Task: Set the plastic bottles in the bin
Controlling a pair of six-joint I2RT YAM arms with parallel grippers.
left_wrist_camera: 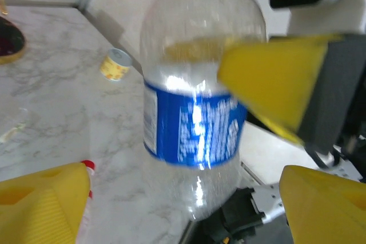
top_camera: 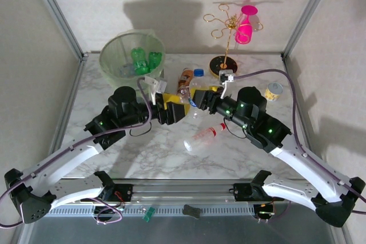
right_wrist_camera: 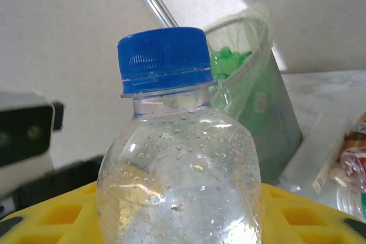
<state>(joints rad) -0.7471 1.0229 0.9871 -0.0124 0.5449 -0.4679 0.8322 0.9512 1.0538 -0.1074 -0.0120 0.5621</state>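
A clear plastic bottle (top_camera: pixel 193 91) with a blue cap and blue label (left_wrist_camera: pixel 194 127) stands upright above the table's middle, and my right gripper (top_camera: pixel 202 98) is shut on its body. In the right wrist view its yellow fingers (right_wrist_camera: pixel 309 215) flank the bottle (right_wrist_camera: pixel 177 158). My left gripper (top_camera: pixel 175 106) is open just short of the same bottle, not yet around it. The pale green bin (top_camera: pixel 132 55) stands at the back left with green bottles inside. A second clear bottle (top_camera: pixel 203 137) with a red cap lies on the table. A brown-labelled bottle (top_camera: pixel 185 78) lies behind the grippers.
A gold wire stand (top_camera: pixel 226 32) with a pink cup (top_camera: pixel 246 24) rises at the back, on a dark round base (top_camera: pixel 220 64). A small yellow can (top_camera: pixel 274 91) sits at the right. Metal frame posts edge the table on both sides.
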